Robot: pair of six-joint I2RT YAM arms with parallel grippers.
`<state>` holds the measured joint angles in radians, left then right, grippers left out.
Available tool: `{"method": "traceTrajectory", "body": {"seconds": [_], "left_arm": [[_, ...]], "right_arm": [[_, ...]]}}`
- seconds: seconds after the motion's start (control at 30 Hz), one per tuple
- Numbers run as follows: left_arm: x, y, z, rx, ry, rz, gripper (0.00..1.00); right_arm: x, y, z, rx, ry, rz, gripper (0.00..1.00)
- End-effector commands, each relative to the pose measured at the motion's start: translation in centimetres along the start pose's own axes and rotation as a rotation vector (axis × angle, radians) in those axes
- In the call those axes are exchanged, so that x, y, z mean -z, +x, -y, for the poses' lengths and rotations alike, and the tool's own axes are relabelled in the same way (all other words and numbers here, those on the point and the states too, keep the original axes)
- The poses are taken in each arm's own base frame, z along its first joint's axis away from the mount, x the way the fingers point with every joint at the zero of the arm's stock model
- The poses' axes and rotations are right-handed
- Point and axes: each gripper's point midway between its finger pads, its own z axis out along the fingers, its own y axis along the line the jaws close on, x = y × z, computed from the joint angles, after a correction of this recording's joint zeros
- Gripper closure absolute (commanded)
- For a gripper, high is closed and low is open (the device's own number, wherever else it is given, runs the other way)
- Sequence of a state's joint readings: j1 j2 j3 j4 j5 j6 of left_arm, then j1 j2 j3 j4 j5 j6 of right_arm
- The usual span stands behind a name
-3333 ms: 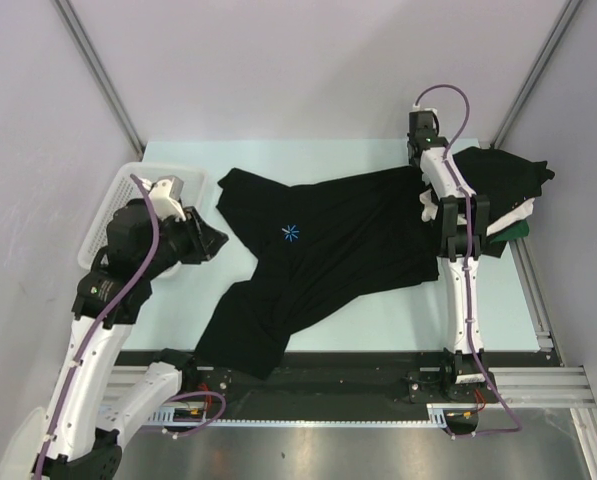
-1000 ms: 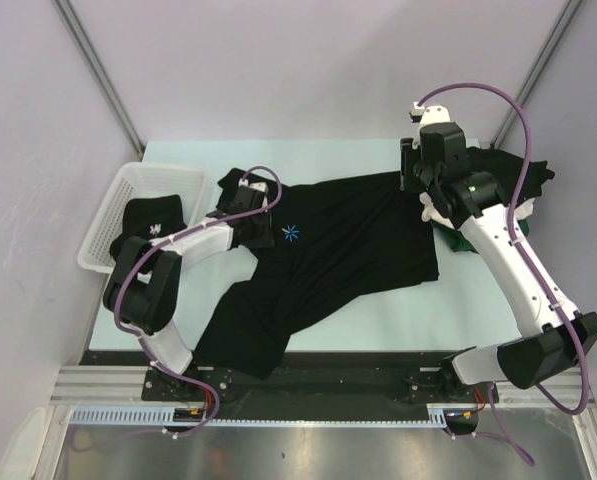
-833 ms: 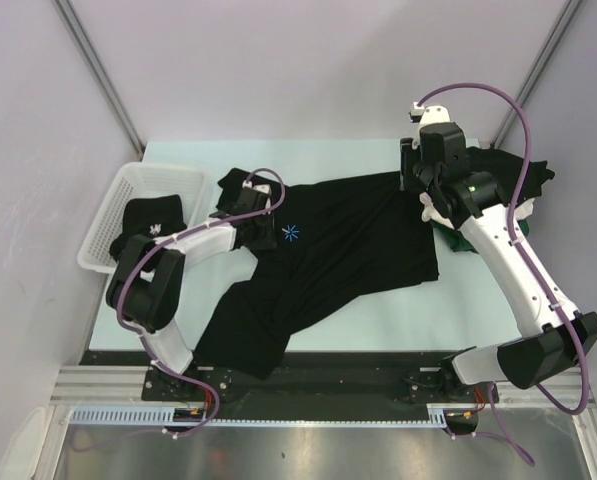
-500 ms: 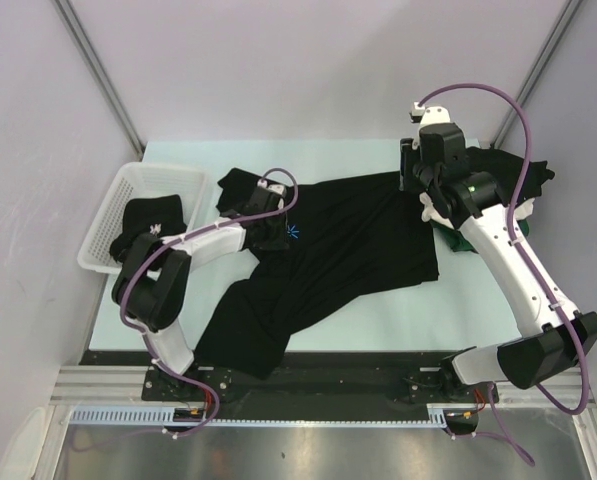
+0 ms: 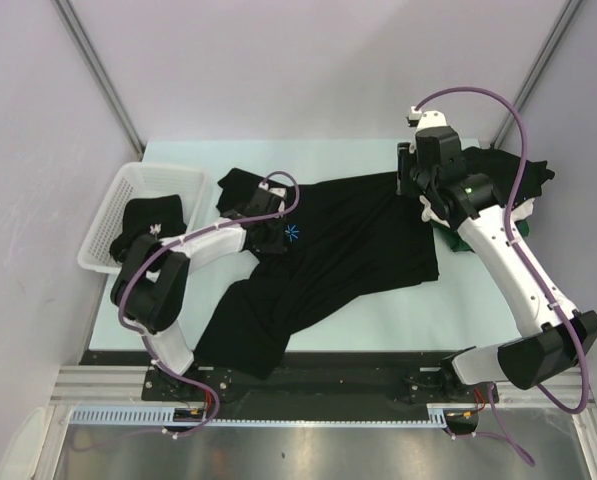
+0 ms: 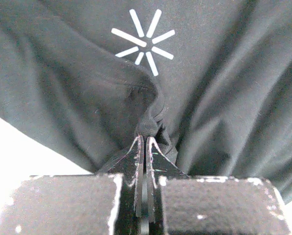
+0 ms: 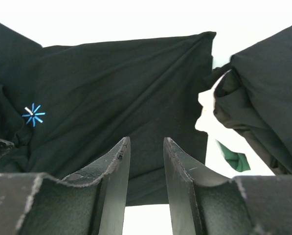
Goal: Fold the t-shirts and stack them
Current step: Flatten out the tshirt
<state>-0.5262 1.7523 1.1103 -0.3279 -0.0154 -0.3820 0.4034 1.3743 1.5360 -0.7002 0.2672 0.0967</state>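
Black t-shirt (image 5: 358, 235) spread rumpled across the bench (image 5: 458, 310), pinched by the left tool (image 6: 145, 140).
The left tool's fingers are pressed together on a small ridge of cloth just beside the blue starburst (image 6: 144, 43), toward the shirt's left side. The right tool (image 7: 146, 142) hangs above the shirt's far right corner, fingers partly apart with nothing between them. Just beside that corner lies a pile of shirts (image 5: 503, 172), black over white and green. A white basket (image 5: 164, 171) at the bench's left edge holds a second black garment (image 5: 148, 218).
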Motion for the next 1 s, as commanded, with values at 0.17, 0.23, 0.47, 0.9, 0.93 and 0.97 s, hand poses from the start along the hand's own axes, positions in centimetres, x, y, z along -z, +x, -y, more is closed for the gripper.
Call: {"method": "traceTrajectory", "body": {"seconds": [0.17,0.23,0.47,0.9,0.93,0.97], "left_arm": [[11.2,-5.0,-1.7,-0.030,-0.106,0.223,1.00],[12.2,-3.8,-3.4,-0.027,-0.177,0.180,1.00],[15.0,1.4,-6.7,0.008,-0.299,0.069,1.00],[20.5,7.1,-10.7,0.092,-0.459,-0.016,1.00],[20.6,7.4,-10.8,0.094,-0.462,-0.024,1.00],[20.8,7.9,-11.1,0.097,-0.471,-0.038,1.00]], "right_arm": [[0.4,-0.5,-3.0,-0.022,-0.081,0.030,0.61],[0.4,-0.5,-3.5,-0.024,-0.092,0.029,0.61],[0.7,-0.9,-4.9,-0.032,-0.130,0.049,0.61],[0.8,0.3,-5.1,0.003,-0.129,0.018,0.61],[0.7,0.4,-5.0,0.006,-0.125,0.019,0.61],[0.8,0.4,-4.9,0.005,-0.123,0.021,0.61]]}}
